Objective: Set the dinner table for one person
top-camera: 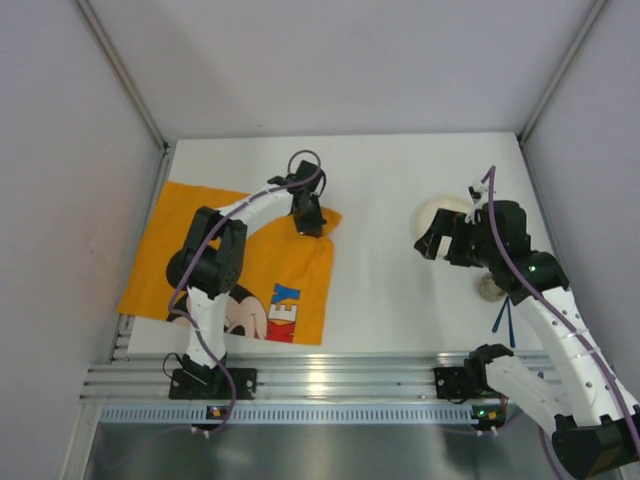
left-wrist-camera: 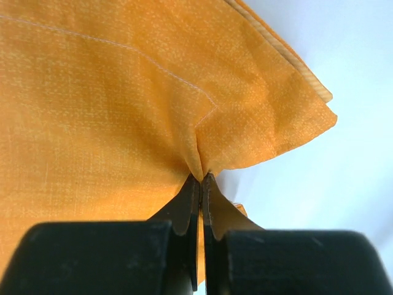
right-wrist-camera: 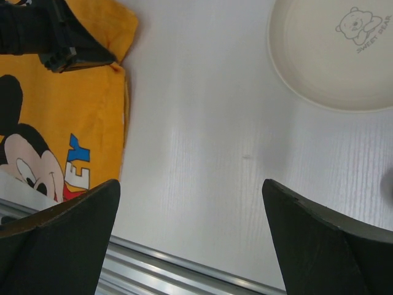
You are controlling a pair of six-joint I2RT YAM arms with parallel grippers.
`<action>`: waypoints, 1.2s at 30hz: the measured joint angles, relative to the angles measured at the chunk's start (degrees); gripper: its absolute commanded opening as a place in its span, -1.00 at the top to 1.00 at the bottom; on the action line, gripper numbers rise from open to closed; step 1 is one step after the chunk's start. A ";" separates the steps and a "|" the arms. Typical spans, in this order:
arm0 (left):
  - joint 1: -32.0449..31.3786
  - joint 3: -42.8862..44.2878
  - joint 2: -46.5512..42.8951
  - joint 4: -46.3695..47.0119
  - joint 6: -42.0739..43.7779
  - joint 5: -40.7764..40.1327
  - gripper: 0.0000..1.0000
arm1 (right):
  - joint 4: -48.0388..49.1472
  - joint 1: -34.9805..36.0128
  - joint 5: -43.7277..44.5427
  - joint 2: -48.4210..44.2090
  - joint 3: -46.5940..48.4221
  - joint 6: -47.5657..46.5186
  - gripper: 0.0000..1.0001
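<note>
The cloth (left-wrist-camera: 110, 110) corner was pinched by the left gripper (left-wrist-camera: 201, 178), likely to tug it straight, while the right gripper (right-wrist-camera: 190, 184) was held spread.

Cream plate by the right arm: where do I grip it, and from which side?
Grip the plate by its rim, on the arc facing the right gripper, the side toward the arm bases. It lies flat on the table, so only the raised rim gives a hold. With jaws open, probably slant down from that near side, one jaw inside the rim, one outside.
</note>
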 measured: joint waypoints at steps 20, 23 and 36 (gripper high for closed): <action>-13.66 36.22 30.08 17.99 -34.67 11.43 0.79 | -5.62 -0.09 6.08 -5.70 0.72 -3.50 -1.00; -14.16 38.86 32.52 21.11 -37.18 11.47 -0.97 | -6.01 -0.15 6.64 -5.64 0.72 -3.89 -1.00; -7.52 24.30 16.87 18.60 -30.75 8.79 -0.97 | -7.08 -2.97 13.31 10.10 10.58 -6.05 -0.99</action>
